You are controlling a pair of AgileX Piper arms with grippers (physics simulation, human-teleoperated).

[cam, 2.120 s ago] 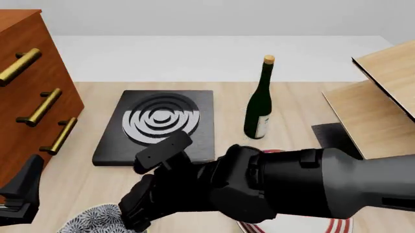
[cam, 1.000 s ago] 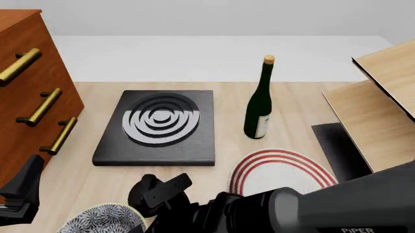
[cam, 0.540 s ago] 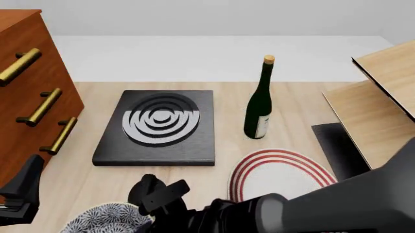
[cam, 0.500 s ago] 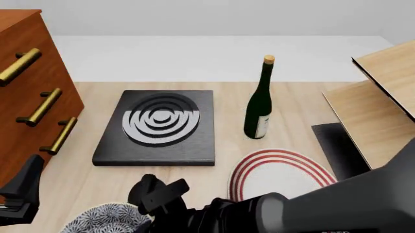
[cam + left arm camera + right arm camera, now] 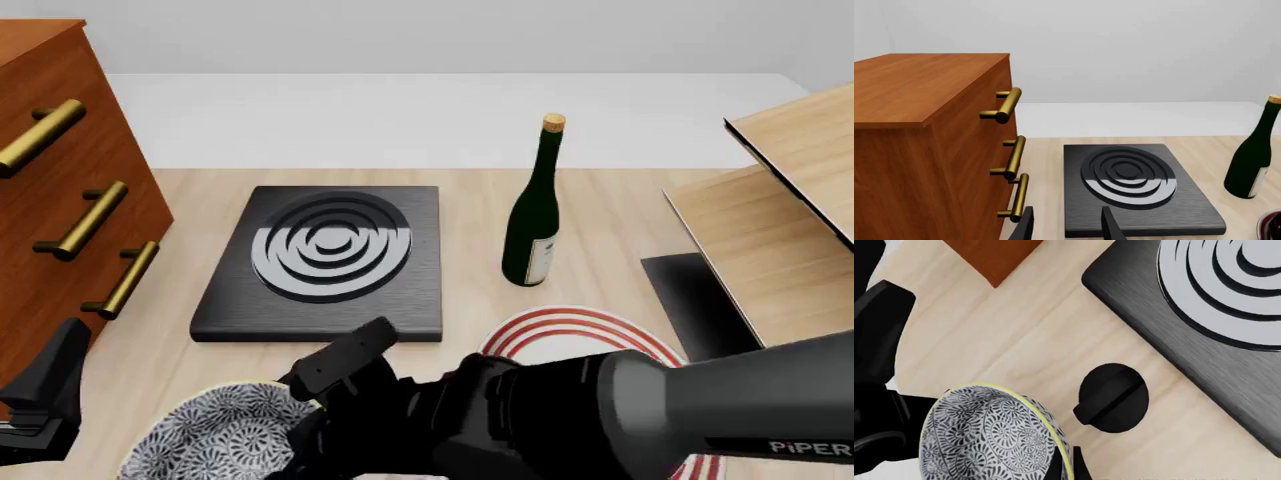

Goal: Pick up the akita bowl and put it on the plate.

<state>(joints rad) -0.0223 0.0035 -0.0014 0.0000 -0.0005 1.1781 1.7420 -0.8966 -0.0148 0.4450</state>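
The akita bowl (image 5: 214, 438) shows its black-and-white pattern at the front left of the table. Its rim (image 5: 1047, 432) is tilted, and my right gripper (image 5: 1066, 467) is shut on it, with one finger on either side of the wall. The right arm (image 5: 534, 420) covers the gripper in the front view and hides most of the plate (image 5: 574, 325), whose red rings show just behind the arm. My left gripper (image 5: 1067, 227) is open and empty, low at the far left beside the drawers, apart from the bowl.
A black stove slab (image 5: 327, 255) with grey rings lies behind the bowl, with a small black knob (image 5: 1111, 397) on the table in front of it. A wine bottle (image 5: 534, 215) stands behind the plate. A wooden drawer cabinet (image 5: 60, 180) is on the left, and wooden boards (image 5: 774, 220) on the right.
The bowl looks larger and higher in the front view, lifted with the right gripper. The right arm has risen and covers more of the plate. The left arm has not moved.
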